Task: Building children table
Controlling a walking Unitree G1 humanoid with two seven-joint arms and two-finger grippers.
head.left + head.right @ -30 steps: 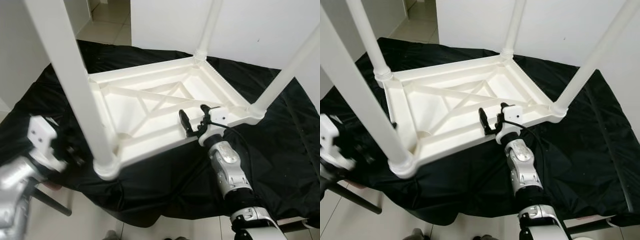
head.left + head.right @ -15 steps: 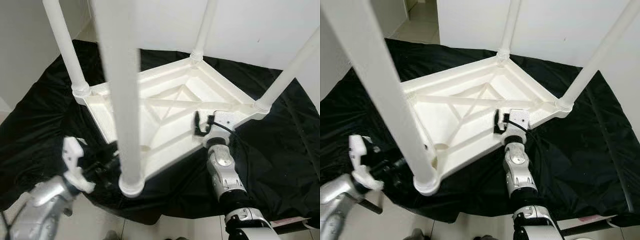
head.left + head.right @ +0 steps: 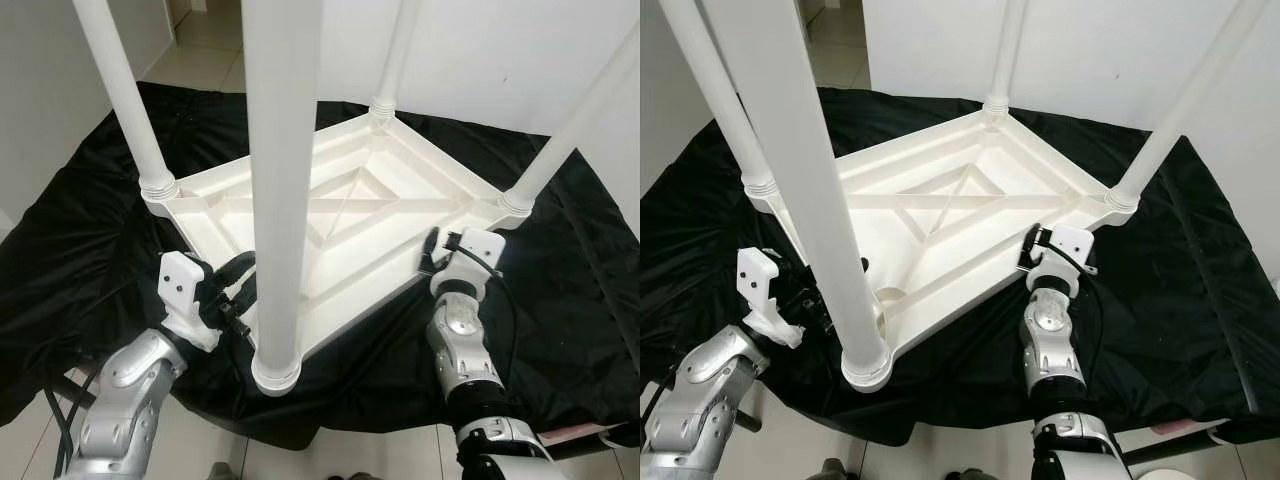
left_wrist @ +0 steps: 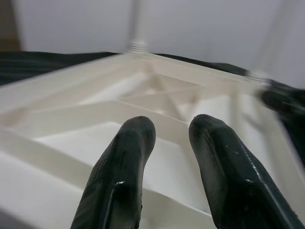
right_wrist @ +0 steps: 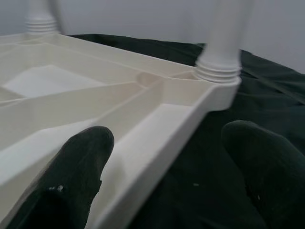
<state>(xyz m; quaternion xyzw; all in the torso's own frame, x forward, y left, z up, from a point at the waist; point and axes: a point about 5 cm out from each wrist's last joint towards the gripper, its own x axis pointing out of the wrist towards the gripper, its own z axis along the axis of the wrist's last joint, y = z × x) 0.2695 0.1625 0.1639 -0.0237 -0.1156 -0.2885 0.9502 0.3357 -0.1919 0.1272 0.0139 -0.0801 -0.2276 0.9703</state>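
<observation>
While the white plastic children's table [image 3: 330, 215] lay upside down on the black cloth [image 3: 80, 240], legs up, I saw my left gripper [image 4: 169, 133] at its near left edge, fingers slightly parted, gripping nothing. My right gripper [image 5: 167, 157] straddled the near right rim, fingers spread wide beside the right corner leg [image 3: 585, 115].

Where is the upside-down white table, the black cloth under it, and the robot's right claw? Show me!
white table [image 3: 970, 215], right eye view, ribbed underside of the top.
black cloth [image 3: 1170, 270], right eye view, bare stretch on the robot's right.
right gripper [image 5: 169, 157], right wrist view, between its fingertips, straddling the table's rim.
</observation>
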